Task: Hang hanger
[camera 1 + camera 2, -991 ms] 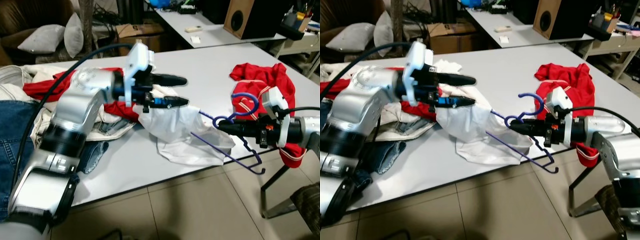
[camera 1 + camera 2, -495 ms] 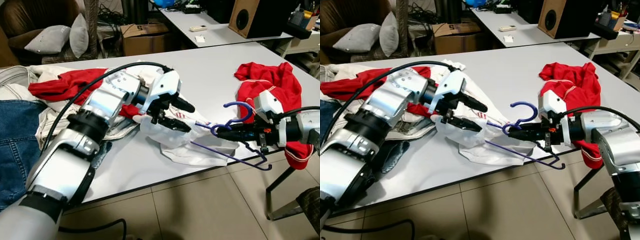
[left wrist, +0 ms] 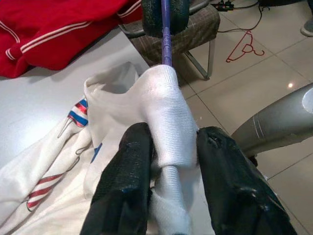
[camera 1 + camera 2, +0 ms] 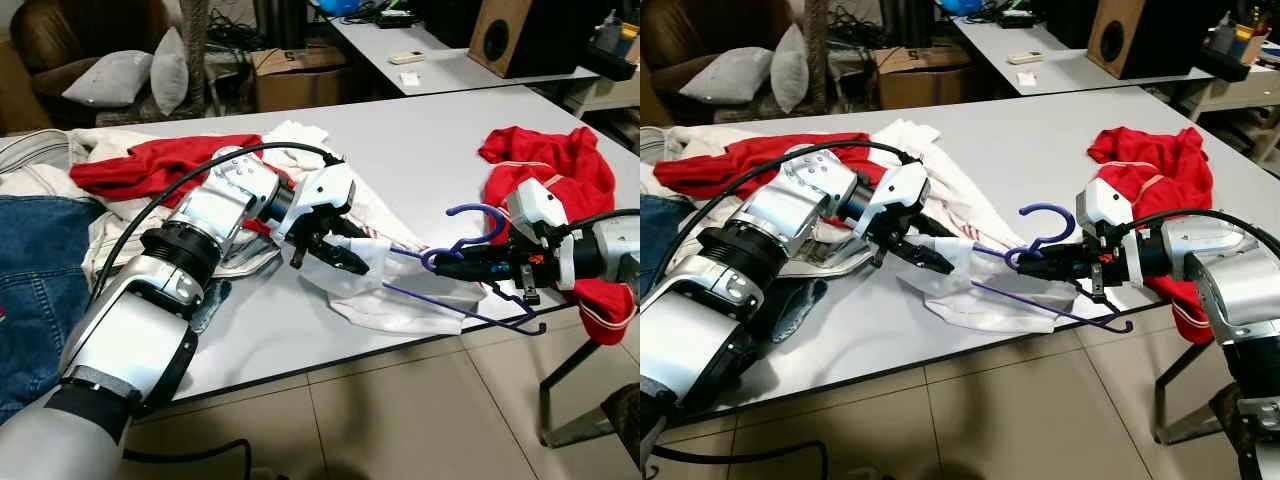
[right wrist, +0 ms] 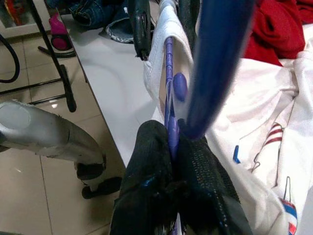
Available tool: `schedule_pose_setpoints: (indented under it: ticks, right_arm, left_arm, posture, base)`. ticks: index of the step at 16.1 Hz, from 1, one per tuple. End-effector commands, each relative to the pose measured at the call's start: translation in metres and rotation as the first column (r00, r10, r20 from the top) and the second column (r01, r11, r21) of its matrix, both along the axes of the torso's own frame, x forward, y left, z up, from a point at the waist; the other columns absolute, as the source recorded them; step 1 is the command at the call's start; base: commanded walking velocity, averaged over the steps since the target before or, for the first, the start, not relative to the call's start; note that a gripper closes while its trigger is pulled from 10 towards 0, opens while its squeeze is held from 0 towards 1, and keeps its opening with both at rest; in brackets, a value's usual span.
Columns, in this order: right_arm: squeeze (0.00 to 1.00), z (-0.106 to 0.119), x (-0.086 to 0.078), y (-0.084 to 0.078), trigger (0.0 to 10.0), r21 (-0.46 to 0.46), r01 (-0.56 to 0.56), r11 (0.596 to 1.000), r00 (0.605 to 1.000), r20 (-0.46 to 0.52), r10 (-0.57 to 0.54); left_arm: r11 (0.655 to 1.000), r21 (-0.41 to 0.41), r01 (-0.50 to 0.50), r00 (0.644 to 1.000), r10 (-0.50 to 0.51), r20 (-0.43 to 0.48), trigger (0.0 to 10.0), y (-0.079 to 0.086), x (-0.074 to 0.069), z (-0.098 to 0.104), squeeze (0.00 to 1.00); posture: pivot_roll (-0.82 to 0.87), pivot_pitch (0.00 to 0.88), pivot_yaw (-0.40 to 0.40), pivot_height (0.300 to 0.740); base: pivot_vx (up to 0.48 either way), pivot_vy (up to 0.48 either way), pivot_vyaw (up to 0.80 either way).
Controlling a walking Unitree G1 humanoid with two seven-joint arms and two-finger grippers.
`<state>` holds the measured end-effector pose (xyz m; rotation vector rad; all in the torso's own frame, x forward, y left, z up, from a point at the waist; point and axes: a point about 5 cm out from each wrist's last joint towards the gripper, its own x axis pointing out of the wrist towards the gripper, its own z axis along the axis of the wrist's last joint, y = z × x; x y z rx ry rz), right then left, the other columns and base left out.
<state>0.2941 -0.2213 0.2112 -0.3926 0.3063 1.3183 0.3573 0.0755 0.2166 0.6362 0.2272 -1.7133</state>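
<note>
Left eye view, thin purple hanger [image 4: 470, 300] pinched in right gripper [image 4: 447, 266], left gripper [image 4: 345, 252] open around white shirt [image 4: 400, 305]

Silver arms, white wrist housings, black cables, textured black jaws

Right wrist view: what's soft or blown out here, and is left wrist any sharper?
Right wrist view: the purple hanger hook is a close, blurred blue band, while the right gripper fingers are fairly sharp. Left wrist view: crisp on the white shirt between the left gripper's open fingers; small glare spots on the floor tiles.
</note>
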Motion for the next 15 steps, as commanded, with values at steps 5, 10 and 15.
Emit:
schedule_pose_setpoints:
  ticks: [5, 10, 15]
  right_arm:
    - [0.00, 0.006, 0.003, 0.001, 10.0, -0.023, -0.023, 0.999, 0.999, 0.027, 0.024]
    - [0.03, 0.006, 0.004, 0.000, 10.0, -0.024, -0.017, 1.000, 1.000, 0.012, 0.017]
    - [1.00, 0.022, 0.012, -0.011, 10.0, 0.097, 0.135, 0.986, 0.986, 0.081, -0.143]
  left_arm:
    - [1.000, -0.002, -0.005, 0.999, 0.005, 0.035, 0.0, -0.003, 0.004, 0.010, 0.00]
    - [1.000, -0.022, -0.003, 1.000, 0.003, 0.022, 0.0, -0.003, 0.004, 0.008, 0.00]
    - [0.988, -0.110, -0.105, 0.994, 0.103, -0.020, 0.0, 0.008, 0.006, -0.001, 0.00]
  posture:
    - [-0.06, 0.000, 0.040, 0.740]
    - [-0.06, 0.000, 0.042, 0.740]
    - [-0.06, 0.000, 0.055, 0.740]
  base:
    - [0.000, 0.000, 0.00]
    - [0.000, 0.000, 0.00]
    - [0.000, 0.000, 0.00]
